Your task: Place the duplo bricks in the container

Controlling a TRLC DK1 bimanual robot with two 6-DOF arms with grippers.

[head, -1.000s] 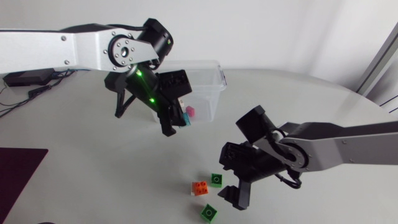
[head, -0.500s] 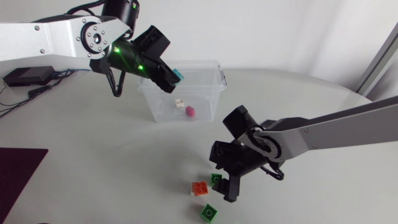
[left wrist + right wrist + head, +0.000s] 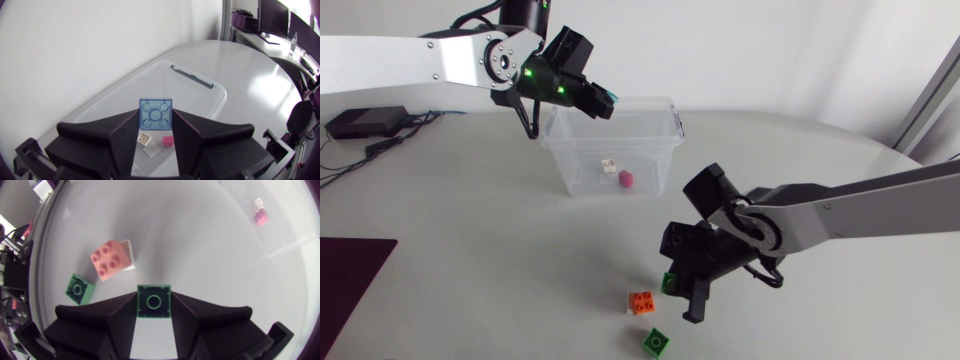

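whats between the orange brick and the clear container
Only bare table lies between the orange brick and the container, by the head view; the right pincer, shut on a green brick, is beside that stretch.

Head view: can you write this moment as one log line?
left claw: holds blue brick at container rim | right claw: shut on green brick | loose: orange brick, second green brick

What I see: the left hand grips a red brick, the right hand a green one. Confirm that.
Wrong colour: the left hand grips a blue brick, not a red one, as the left wrist view shows. The right hand does grip a green brick.
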